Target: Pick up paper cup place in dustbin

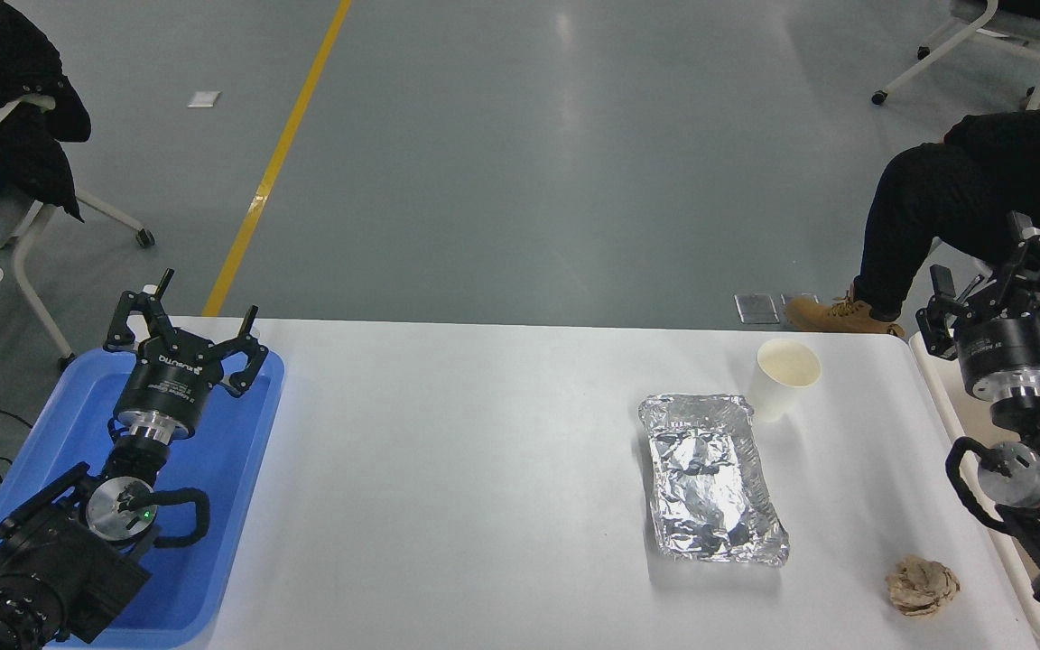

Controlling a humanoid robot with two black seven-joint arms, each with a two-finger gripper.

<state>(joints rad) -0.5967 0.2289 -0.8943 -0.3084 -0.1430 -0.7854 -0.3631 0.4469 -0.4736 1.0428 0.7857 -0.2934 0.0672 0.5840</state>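
The paper cup [784, 379] stands upright on the white table, just beyond the far right corner of a foil tray. The dustbin [946, 417] shows only as a cream rim along the table's right edge, mostly hidden under my right arm. My right gripper [988, 271] hangs open above the bin's far end, well to the right of the cup and apart from it, with nothing between its fingers. My left gripper [190, 307] rests open over the blue tray at the lower left.
A crinkled silver foil tray [710, 478] lies right of centre. A crumpled brown paper ball [922, 585] sits near the front right. The blue tray [240, 451] is at the left edge. A person's dark-trousered leg and tan boot [836, 314] are beyond the far right corner.
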